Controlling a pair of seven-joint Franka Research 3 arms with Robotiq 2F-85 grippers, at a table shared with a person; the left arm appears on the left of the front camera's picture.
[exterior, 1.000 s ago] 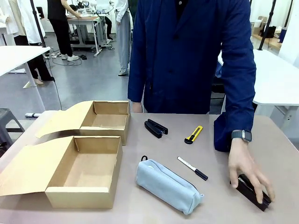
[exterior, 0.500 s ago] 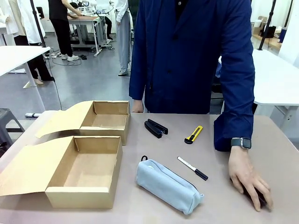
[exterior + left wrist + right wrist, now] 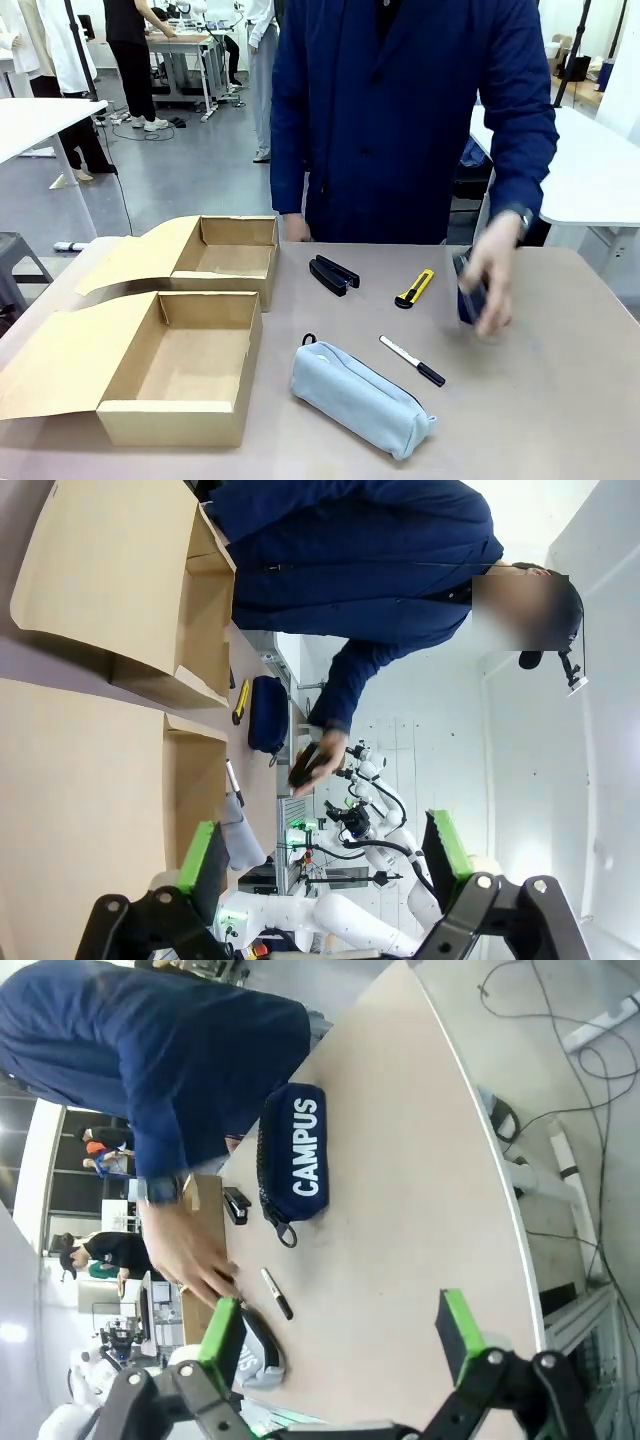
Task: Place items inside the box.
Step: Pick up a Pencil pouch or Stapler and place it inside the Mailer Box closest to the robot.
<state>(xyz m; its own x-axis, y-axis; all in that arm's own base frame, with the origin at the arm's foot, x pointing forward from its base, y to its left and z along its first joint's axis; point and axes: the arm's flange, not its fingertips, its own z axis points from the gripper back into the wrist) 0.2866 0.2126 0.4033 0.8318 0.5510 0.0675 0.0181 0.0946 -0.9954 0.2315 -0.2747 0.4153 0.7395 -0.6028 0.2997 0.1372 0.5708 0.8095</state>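
The left gripper (image 3: 325,858) is seen spread wide with nothing between its green pads, and the right gripper (image 3: 338,1345) is likewise opened wide and empty over the bench (image 3: 570,410). Just past the right gripper's fingers, the light grey-blue zip pouch (image 3: 360,397) is laid at the near middle of the bench, with the white-black pen (image 3: 412,361) just beside it. Farther off, the navy pouch (image 3: 297,1155), lettered CAMPUS in white, is set toward the far right. A person's hand (image 3: 490,285) is caught blurred in front of it; something dark may be held in that hand, but this cannot be made out. A black stapler (image 3: 333,274) and the yellow-black utility knife (image 3: 414,288) are laid apart at the far middle. Two open cardboard boxes, the near box (image 3: 130,420) and the far box (image 3: 240,285), are placed on the left, one just behind the other, and the items seen are lying outside them.
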